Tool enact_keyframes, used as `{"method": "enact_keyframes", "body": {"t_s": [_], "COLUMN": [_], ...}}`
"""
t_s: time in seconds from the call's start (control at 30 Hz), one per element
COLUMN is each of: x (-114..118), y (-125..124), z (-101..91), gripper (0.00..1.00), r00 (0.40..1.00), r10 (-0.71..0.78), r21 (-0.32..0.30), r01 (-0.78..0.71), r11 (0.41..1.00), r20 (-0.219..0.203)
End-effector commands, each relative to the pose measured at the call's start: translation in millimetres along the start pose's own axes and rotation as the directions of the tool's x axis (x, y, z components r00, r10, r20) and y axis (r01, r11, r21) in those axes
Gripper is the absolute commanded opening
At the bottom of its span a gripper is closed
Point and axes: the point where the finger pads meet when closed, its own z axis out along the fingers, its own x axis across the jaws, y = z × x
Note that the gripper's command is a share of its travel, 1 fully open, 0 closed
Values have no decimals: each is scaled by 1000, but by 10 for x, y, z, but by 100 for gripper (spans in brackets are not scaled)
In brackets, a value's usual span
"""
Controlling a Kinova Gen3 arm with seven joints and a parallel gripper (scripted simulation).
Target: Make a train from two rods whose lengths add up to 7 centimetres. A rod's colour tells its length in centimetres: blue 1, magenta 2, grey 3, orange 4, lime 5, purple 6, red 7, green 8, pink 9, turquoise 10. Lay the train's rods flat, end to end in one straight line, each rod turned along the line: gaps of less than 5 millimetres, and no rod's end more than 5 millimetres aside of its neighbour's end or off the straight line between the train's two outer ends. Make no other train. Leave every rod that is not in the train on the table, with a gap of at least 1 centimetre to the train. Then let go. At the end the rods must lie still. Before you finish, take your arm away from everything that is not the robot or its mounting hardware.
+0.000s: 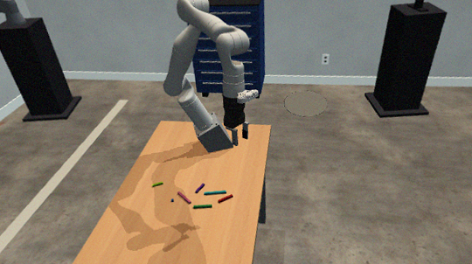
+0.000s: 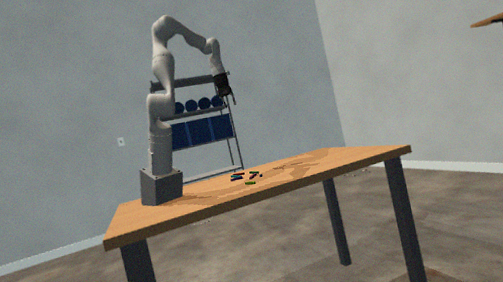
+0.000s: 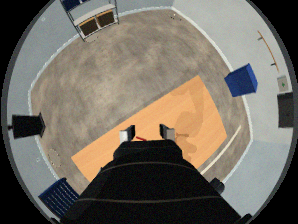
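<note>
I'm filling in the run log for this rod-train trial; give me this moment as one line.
phase: not started | gripper: open, empty, high above table | rods: blue, purple, lime and others scattered, apart | train: none

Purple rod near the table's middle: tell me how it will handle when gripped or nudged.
The short purple rod looks straight and rigid, so it probably won't flex. It appears small and thin, likely light, sliding easily on the smooth wooden table. Whether it rolls is unclear.

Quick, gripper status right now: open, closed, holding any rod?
Gripper: open, fingers spread wide, holding nothing, raised high above the table; the rods lie on the table.
</note>
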Motion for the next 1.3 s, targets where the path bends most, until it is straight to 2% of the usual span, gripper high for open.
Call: {"method": "enact_keyframes", "body": {"t_s": [0.0,0.23,0.3,0.5,0.8,0.87,0.97,1.27], "x": [32,208,208,457,761,761,842,906], "y": [18,111,111,320,815,815,1076,1748], "z": [39,342,342,819,1575,1575,1872,2457], "gripper": [100,100,100,100,100,100,100,100], "r00": [1000,1000,1000,998,994,994,991,984], "r10": [4,22,22,51,100,100,120,165], "r21": [-1,-3,-3,-7,-13,-13,-17,-25], "r01": [-4,-22,-22,-51,-99,-99,-119,-164], "r11": [1000,1000,1000,999,995,995,993,986], "r20": [2,14,14,30,52,52,59,72]}}
